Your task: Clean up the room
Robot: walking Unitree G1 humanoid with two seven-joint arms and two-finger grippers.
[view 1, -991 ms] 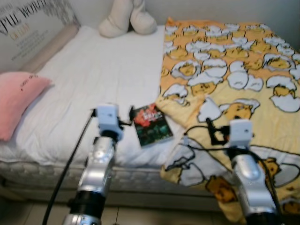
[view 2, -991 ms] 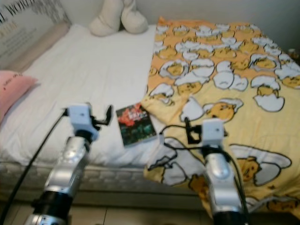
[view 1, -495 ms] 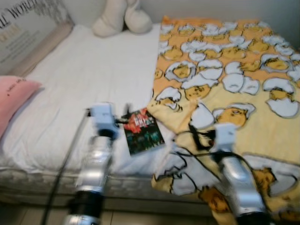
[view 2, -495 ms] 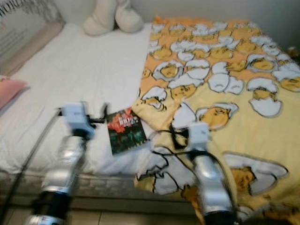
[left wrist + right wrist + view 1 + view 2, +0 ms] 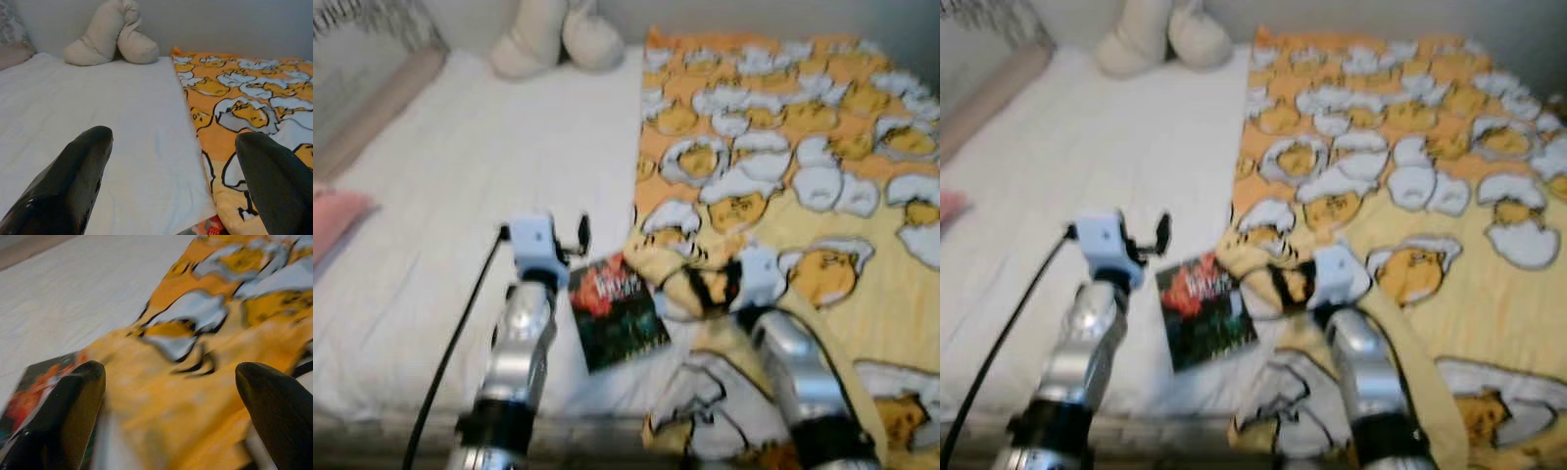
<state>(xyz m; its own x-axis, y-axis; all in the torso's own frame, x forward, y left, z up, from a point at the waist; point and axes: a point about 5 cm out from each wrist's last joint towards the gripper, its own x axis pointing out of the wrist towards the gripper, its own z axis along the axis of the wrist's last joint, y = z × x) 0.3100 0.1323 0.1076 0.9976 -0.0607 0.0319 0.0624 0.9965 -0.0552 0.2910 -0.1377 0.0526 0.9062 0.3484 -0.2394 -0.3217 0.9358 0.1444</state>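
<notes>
A book [image 5: 617, 311] with a dark red and green cover lies on the white sheet [image 5: 480, 166], near the bed's front edge. A yellow blanket [image 5: 803, 147] printed with egg characters covers the bed's right half, and its rumpled edge touches the book's right side. My left gripper [image 5: 580, 236] hovers open over the sheet just left of the book, with nothing between its fingers [image 5: 73, 181]. My right gripper [image 5: 693, 286] is open at the blanket's folded edge [image 5: 171, 377], with the book's corner [image 5: 34, 391] beside one finger.
A cream plush cushion [image 5: 558, 34] lies at the far end of the bed. A pink pillow [image 5: 333, 220] sits at the left edge, below a padded headboard [image 5: 372, 88]. A black cable [image 5: 460, 333] runs along my left arm. The picture is blurred.
The camera has shifted closer to the bed. My right gripper has moved forward and left, from over the blanket to its edge beside the book. The left gripper has stayed beside the book.
</notes>
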